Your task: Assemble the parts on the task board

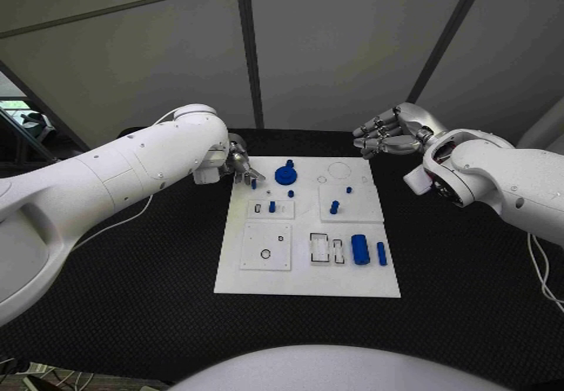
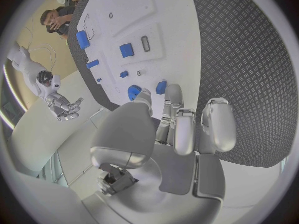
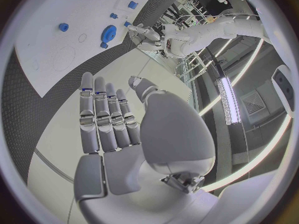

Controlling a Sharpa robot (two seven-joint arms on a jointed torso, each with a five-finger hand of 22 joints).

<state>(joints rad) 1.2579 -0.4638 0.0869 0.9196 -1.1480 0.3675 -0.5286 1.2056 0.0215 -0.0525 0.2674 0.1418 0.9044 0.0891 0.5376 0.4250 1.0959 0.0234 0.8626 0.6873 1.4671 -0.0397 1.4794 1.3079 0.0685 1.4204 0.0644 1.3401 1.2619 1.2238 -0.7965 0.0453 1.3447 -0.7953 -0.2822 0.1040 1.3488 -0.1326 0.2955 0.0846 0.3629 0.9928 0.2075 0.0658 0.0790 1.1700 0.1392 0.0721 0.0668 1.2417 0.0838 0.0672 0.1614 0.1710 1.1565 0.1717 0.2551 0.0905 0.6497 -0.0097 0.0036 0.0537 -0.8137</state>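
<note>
The white task board point(image 1: 308, 281) lies mid-table. My left hand point(image 1: 241, 167) hovers over its far left corner, and its thumb and a fingertip point(image 2: 172, 92) hang just above a small blue peg point(image 1: 254, 183) point(image 2: 161, 87) standing there. A blue gear point(image 1: 286, 173) point(image 3: 109, 33) sits just right of that hand. More small blue pegs point(image 1: 334, 207) stand mid-board. A blue cylinder point(image 1: 359, 249) and a blue bar point(image 1: 382, 253) lie at the near right. My right hand point(image 1: 388, 134) point(image 3: 106, 119) hangs beyond the far right corner with its fingers part open, holding nothing.
Raised white plates point(image 1: 268, 246) with holes and slots point(image 1: 319, 248) sit on the board's near half. A ring outline point(image 1: 340, 171) marks the far right of the board. Black ribbed table point(image 1: 141, 269) surrounds the board on both sides.
</note>
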